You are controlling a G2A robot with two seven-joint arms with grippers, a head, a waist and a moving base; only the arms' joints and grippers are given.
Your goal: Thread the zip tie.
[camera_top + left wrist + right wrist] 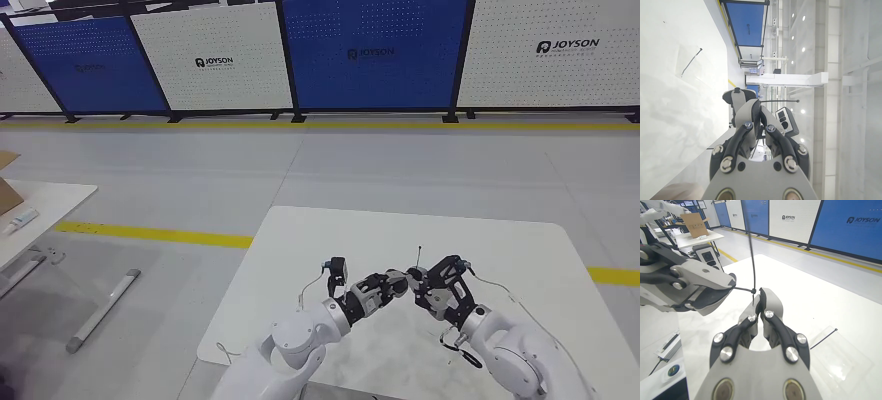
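Observation:
A black zip tie stands upright above the table, its head at the top end. Its lower tip hangs free beside the fingers of my right gripper, which is shut but not on it. My left gripper is shut on a short black strap ending in a small head. The upright strap crosses exactly at that head; whether it runs through, I cannot tell. Seen from above, the left gripper and the right gripper meet tip to tip over the white table.
Another zip tie lies on a clear plastic bag flat on the table, beside the right arm. A flat box and a small cabled device sit near the table's edge. A second table stands farther left.

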